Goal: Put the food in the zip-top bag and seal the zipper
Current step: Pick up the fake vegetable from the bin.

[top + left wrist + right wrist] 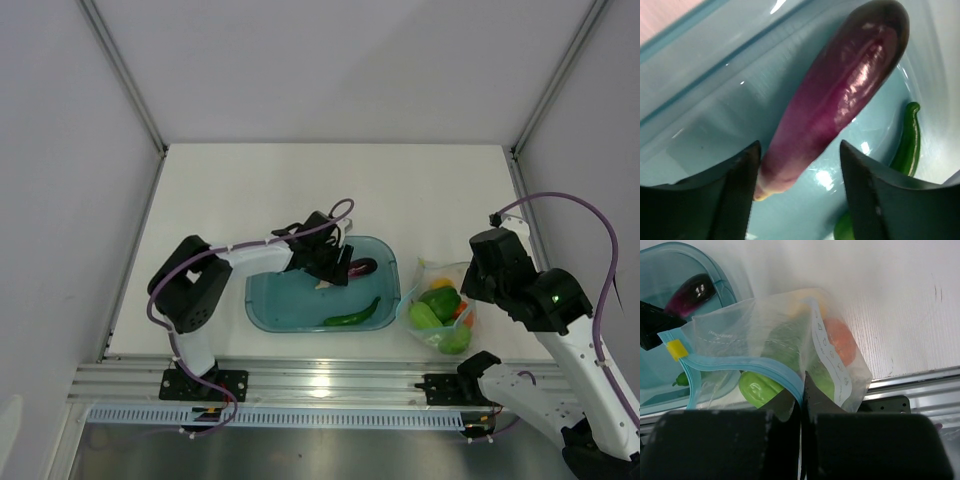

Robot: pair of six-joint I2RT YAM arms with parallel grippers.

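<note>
Left wrist view, bottom middle: your left gripper (800, 146) is wide open, one finger each side of the purple eggplant (840, 95) in the blue tub (715, 75). Your right gripper (802, 396) pinches the zip-top bag (740, 330) tight by its teal zipper (740, 365). Food (757, 387) sits inside.

A translucent blue rectangular tub (275, 310) lay beneath and around the left gripper (335, 270), its glossy floor directly under it. The tub sat well to the left of the right gripper (478, 285). A white table (300, 190) spread out beyond both grippers, and an aluminium rail (330, 375) ran along its near edge, behind them.
</note>
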